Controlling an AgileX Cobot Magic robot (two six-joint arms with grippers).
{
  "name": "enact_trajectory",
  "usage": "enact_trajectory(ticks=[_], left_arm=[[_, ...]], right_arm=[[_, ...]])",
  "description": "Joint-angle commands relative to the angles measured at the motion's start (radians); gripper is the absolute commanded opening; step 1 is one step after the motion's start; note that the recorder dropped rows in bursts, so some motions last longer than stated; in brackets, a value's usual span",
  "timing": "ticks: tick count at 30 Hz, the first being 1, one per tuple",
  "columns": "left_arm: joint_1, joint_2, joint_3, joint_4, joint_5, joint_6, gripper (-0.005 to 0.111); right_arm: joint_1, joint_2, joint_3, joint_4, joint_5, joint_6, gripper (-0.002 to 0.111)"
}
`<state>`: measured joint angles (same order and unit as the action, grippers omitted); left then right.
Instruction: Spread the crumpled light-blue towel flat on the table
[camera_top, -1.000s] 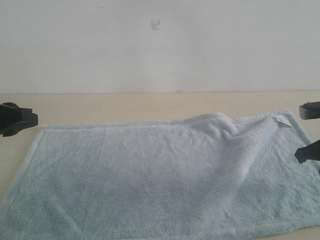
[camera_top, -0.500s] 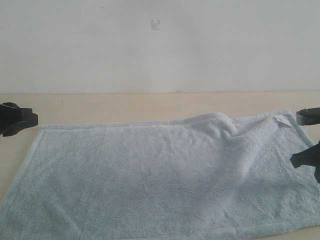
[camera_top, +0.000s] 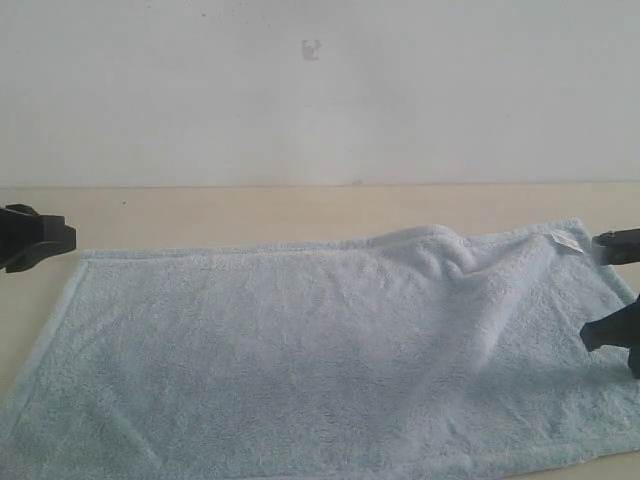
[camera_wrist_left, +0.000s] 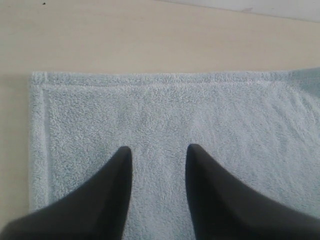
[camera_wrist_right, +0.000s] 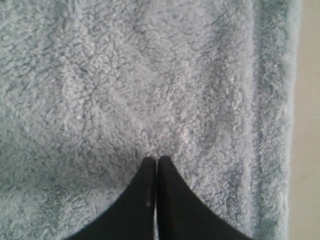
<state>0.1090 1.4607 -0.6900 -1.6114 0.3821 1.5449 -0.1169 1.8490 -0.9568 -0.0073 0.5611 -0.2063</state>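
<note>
The pale light-blue towel (camera_top: 300, 350) lies spread over the beige table (camera_top: 250, 215), with a raised fold (camera_top: 440, 250) near its far edge and a small white label (camera_top: 566, 241) at the far right corner. My left gripper (camera_top: 45, 238) hovers at the towel's far left corner. In the left wrist view it (camera_wrist_left: 157, 152) is open above the towel (camera_wrist_left: 200, 110), nothing between its fingers. My right gripper (camera_top: 592, 335) is low over the towel's right side. Its fingers (camera_wrist_right: 156, 162) are shut, tips against the pile (camera_wrist_right: 125, 75) near the hemmed border (camera_wrist_right: 272, 100).
An off-white wall (camera_top: 320, 90) rises behind the table's far edge. Bare table (camera_wrist_left: 125, 40) shows beyond the towel's far hem and along its right side (camera_wrist_right: 310, 150).
My right gripper has come down and slightly inward over the towel's right side. The left gripper and the towel have not visibly moved.
</note>
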Motion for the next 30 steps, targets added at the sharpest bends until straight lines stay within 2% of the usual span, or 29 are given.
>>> enact_trajectory(ticks=[1, 9, 17, 24, 30], left_arm=[[-0.006, -0.007, 0.003, -0.006, 0.014, -0.004, 0.034], [-0.006, -0.007, 0.003, -0.006, 0.014, -0.011, 0.034], [-0.006, -0.007, 0.003, -0.024, 0.014, -0.011, 0.034], [-0.006, -0.007, 0.003, -0.025, 0.029, -0.011, 0.034], [-0.006, -0.007, 0.003, -0.025, 0.036, -0.011, 0.034]], right_arm=[[-0.005, -0.003, 0.006, -0.005, 0.026, 0.003, 0.000], [-0.005, -0.003, 0.013, -0.083, 0.092, 0.125, 0.000], [-0.005, -0.003, 0.113, -0.154, 0.042, 0.206, 0.000], [-0.005, -0.003, 0.166, -0.342, 0.099, 0.457, 0.000], [-0.005, -0.003, 0.206, -0.372, 0.124, 0.549, 0.000]])
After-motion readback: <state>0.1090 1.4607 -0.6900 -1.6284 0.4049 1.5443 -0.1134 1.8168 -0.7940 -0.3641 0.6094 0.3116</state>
